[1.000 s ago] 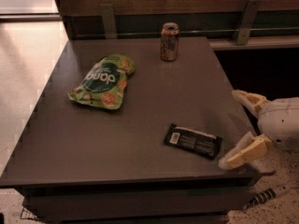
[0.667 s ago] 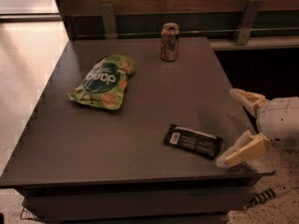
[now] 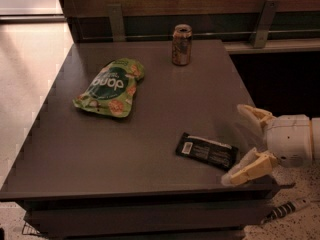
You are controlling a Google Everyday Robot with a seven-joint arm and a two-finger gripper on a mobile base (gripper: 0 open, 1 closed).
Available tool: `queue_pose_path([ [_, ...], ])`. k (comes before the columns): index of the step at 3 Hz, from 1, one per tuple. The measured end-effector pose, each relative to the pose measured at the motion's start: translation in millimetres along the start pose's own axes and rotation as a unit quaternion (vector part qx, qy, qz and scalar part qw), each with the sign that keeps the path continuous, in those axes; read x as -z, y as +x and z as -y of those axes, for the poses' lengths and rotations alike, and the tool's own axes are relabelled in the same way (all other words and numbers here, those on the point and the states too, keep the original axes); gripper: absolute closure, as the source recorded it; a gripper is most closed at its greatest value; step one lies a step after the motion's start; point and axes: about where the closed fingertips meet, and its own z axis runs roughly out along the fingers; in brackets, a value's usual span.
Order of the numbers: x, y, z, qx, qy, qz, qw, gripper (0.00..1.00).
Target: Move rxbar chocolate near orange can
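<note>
The rxbar chocolate (image 3: pixel 207 151), a flat black wrapper with a white label patch, lies on the dark table (image 3: pixel 150 114) near its front right corner. The orange can (image 3: pixel 181 44) stands upright at the table's far edge, right of centre. My gripper (image 3: pixel 239 144) comes in from the right at the table's front right corner, just right of the bar. Its two pale fingers are spread apart, one (image 3: pixel 254 115) farther back and one (image 3: pixel 246 170) nearer the front edge, holding nothing. The bar lies left of the fingertips, not between them.
A green snack bag (image 3: pixel 110 86) lies on the table's left half. A wooden wall with metal brackets (image 3: pixel 115 21) runs behind the table. A dark bench (image 3: pixel 275 69) sits to the right. Pale floor lies to the left.
My gripper has shifted slightly left toward the bar. The bar, can and bag have not moved.
</note>
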Motion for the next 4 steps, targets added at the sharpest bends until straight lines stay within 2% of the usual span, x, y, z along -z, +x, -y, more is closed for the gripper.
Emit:
queue_pose_path([
  [1,-30.9,16.1,-17.1,-0.024,-0.018,0.026,0.9992,0.00],
  [2,-46.3,20.6,-24.9,-0.036,-0.023,0.043,0.9982,0.00],
  [3,-47.8,20.1,-25.7,-0.036,-0.024,0.045,0.9981,0.16],
  [4,-47.7,19.8,-25.7,-0.036,-0.024,0.045,0.9981,0.39],
])
